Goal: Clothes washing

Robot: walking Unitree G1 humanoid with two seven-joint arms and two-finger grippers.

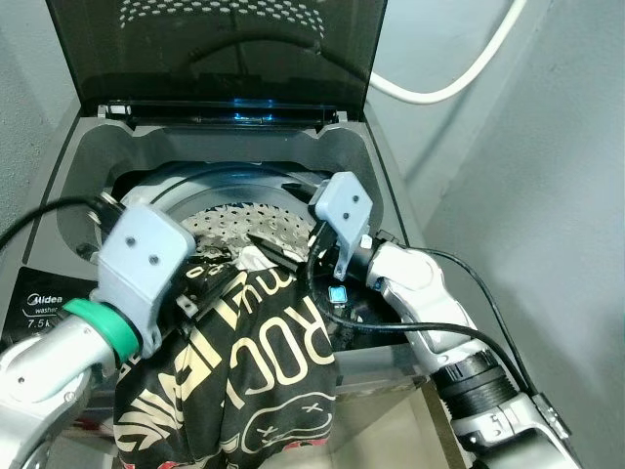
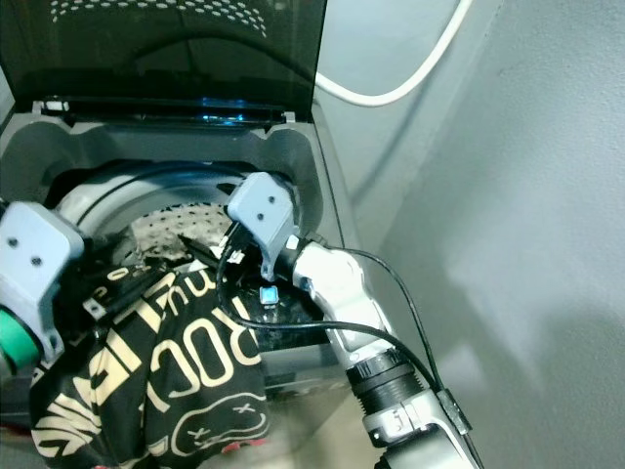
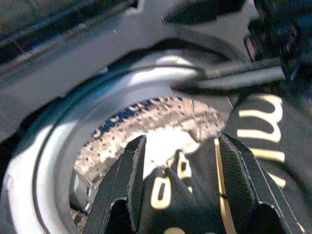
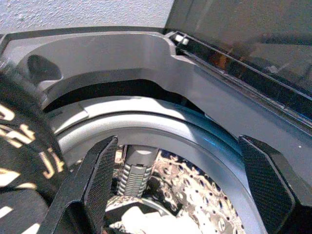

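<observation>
Directly below the head camera stands a top-loading washing machine [image 1: 391, 186] with its dark lid [image 1: 225, 49] raised against the wall. A black garment with large cream lettering [image 1: 254, 362] hangs over the machine's front edge, one part draped down outside and the upper part reaching over the rim into the opening. Behind it the perforated metal drum [image 1: 229, 223] shows, with a bit of white cloth [image 1: 256, 258] lying at the garment's top edge.

The left gripper [image 3: 178, 183] sits at the front left of the opening, and its wrist view shows the two black fingers [image 3: 129, 180] standing apart over the black garment, above the drum. The right gripper [image 4: 180, 185] reaches in from the right side, over the drum's ring; its fingers [image 4: 100, 178] are spread wide apart with nothing between them, the garment lying just beside one finger. A white hose [image 1: 459, 73] curves along the wall behind the machine. A brand label [image 1: 44, 305] sits on the front left panel.
</observation>
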